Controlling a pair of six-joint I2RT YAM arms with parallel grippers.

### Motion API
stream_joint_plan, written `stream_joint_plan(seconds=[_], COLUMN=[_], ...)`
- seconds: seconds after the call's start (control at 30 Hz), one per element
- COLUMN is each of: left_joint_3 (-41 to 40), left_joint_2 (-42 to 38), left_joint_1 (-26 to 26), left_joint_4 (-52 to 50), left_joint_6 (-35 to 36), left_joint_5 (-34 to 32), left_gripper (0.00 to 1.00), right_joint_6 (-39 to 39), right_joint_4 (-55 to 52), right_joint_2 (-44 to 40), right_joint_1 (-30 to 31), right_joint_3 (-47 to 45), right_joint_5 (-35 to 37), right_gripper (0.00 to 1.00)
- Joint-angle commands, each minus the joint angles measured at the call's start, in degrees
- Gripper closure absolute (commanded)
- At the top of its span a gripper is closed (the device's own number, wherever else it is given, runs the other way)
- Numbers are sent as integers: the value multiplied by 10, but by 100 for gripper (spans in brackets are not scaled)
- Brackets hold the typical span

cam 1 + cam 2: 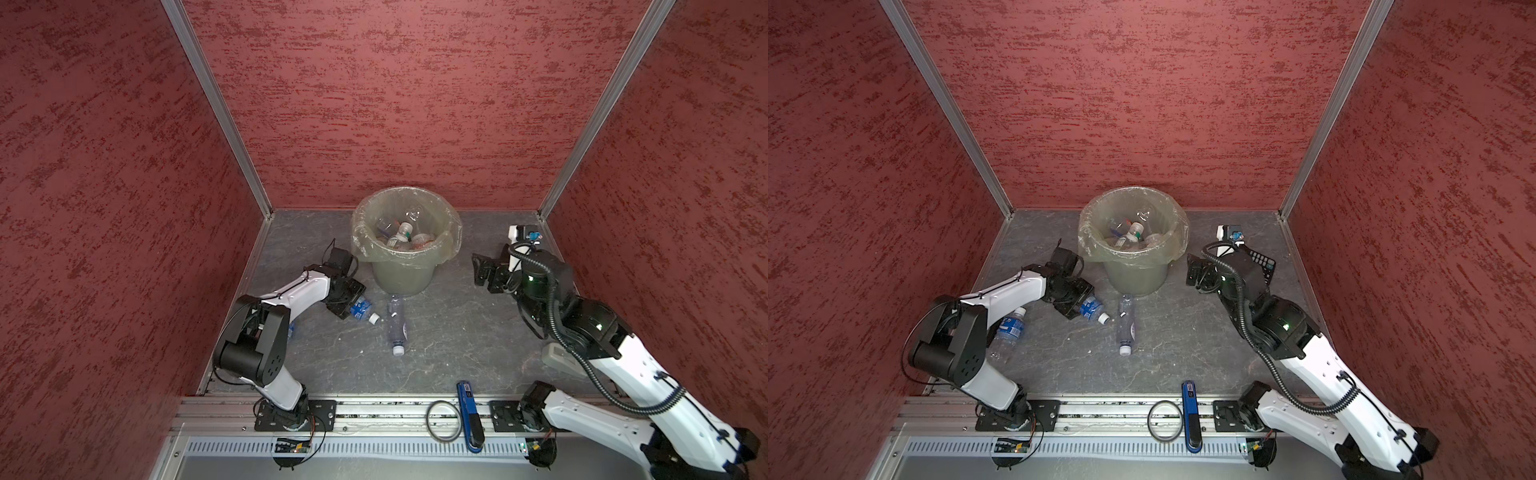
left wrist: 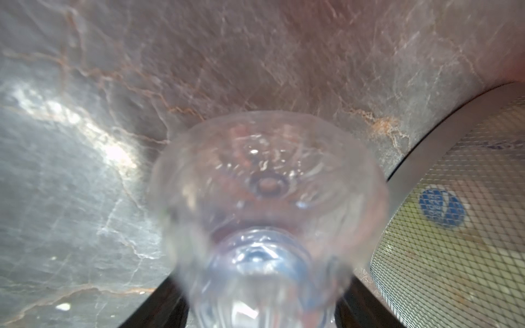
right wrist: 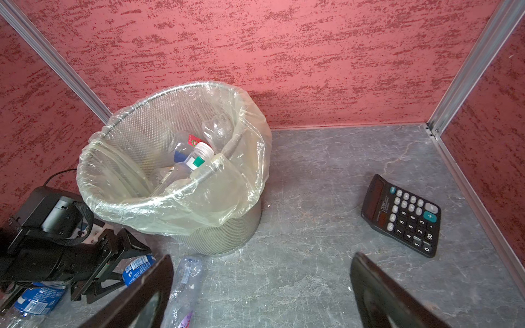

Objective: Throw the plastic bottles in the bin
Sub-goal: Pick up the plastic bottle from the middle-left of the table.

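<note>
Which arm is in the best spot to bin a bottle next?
Left, probably: the left end effector is around the blue-label bottle near the bin. The right end effector is open, empty and farther away.

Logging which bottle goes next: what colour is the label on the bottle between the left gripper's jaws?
Blue label; shows best in a top view.

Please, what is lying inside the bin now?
Inside the bin lie several clear plastic bottles; a white-capped bottle is on top. Those beneath are partly covered, so their number is unclear.
</note>
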Motion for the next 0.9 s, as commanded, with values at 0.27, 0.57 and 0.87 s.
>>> stream_joint_plan(seconds=[0.27, 0.57, 0.87], left_joint_3=[-20, -5, -58], left_joint_2=[-22, 20, -62], left_joint_1=[30, -3, -32], left_joint_4=[-1, 20, 35], left_joint_6=[191, 196, 113], left_joint_5=[15, 45, -28], left_gripper=[21, 15, 28], right_joint_6=[16, 23, 29], right_joint_4=[8, 7, 0], right_joint_2=[1, 6, 2], right_joint_1=[-1, -1, -1], right_joint_3=[9, 14, 8], right_joint_5=[2, 0, -3], right_gripper=[3, 4, 8])
